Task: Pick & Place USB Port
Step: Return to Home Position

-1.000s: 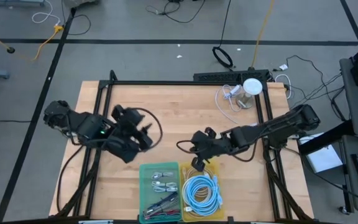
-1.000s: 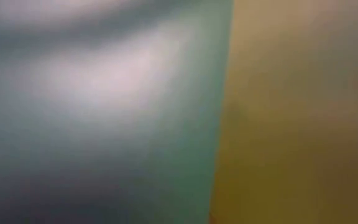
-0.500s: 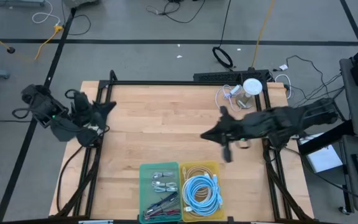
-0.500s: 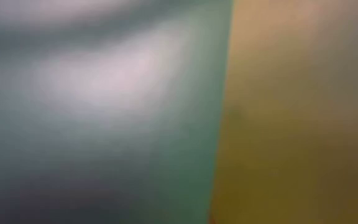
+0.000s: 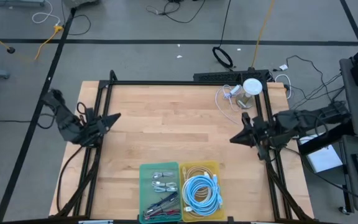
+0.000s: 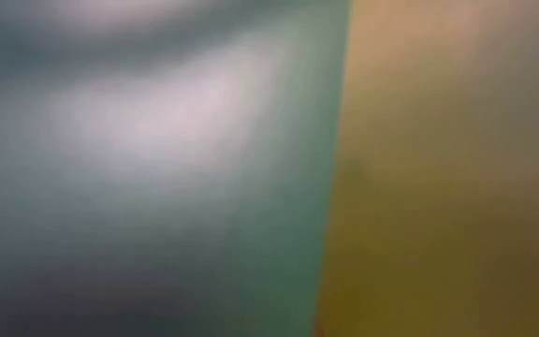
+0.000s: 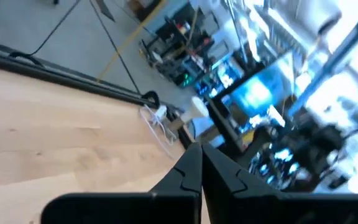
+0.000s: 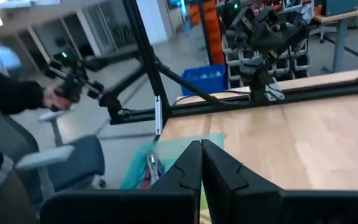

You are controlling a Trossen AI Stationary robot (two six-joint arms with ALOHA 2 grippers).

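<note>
Both arms have drawn back from the middle of the counter (image 5: 166, 130) since the previous frames. The left has gone to the left edge, and the right has left the yellow bin (image 5: 220, 186) for the right edge.

Front edge: the green bin (image 5: 141, 186) and the yellow bin stand side by side, walls touching. Small cables with metal plugs (image 5: 160, 180) lie in the green bin. A coiled blue cable (image 5: 201, 191) fills the yellow one. No task item is seen loose on the counter, so the sorting is judged complete.

Side edges: the left end effector (image 5: 114, 116) sits at the left edge and the right end effector (image 5: 235, 138) at the right edge, both pointing inward. The wrist views show each pair of fingers pressed together with nothing between them.

Far right corner: a white round object (image 5: 252, 87) and a loose white cable (image 5: 227, 99) lie close to the right arm.

Recommendation: finish the retreat slowly and keep the fingers closed. Draw each arm straight back, not across the bins. Hold the right arm clear of the white cable so that it does not snag. The low view shows only green and yellow surfaces and gives no check.
</note>
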